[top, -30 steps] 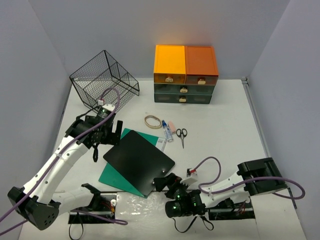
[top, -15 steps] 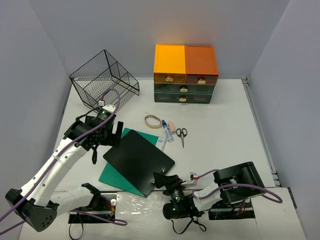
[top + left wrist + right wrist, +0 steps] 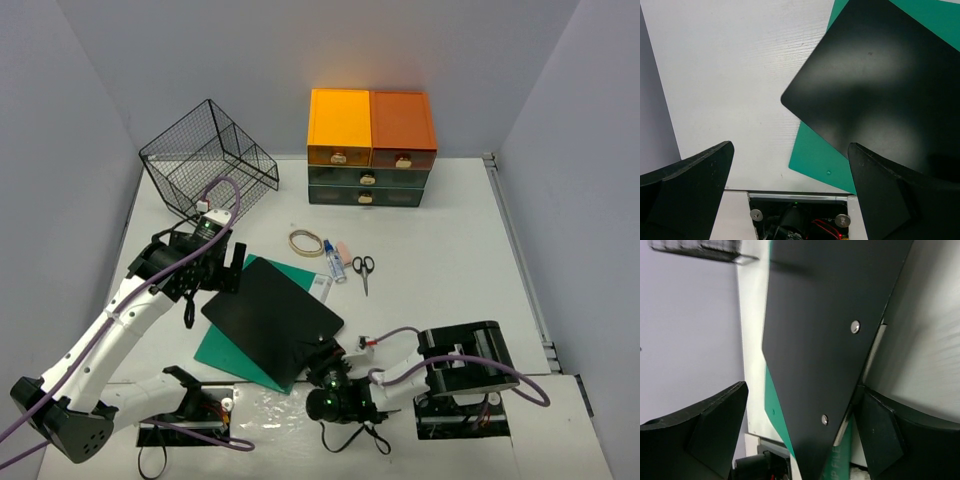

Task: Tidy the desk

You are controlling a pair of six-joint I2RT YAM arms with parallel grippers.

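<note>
The white desk (image 3: 450,250) holds a black folder (image 3: 272,318) lying askew on a green folder (image 3: 225,350). My left gripper (image 3: 215,268) is open and empty, hovering by the black folder's far-left edge; in the left wrist view (image 3: 790,147) its fingers straddle bare desk and the green folder's corner (image 3: 815,160). My right gripper (image 3: 320,357) is low at the black folder's near corner. In the right wrist view (image 3: 802,405) its jaws are wide open with the black folder's corner (image 3: 825,340) between them, and the green folder (image 3: 777,425) shows underneath.
A wire basket (image 3: 208,160) stands at the back left. Orange and green drawers (image 3: 370,148) stand at the back middle. A roll of tape, a small blue-capped bottle (image 3: 333,262), a pink eraser (image 3: 343,250) and scissors (image 3: 363,270) lie behind the folders. Clear plastic (image 3: 270,405) lies at the near edge.
</note>
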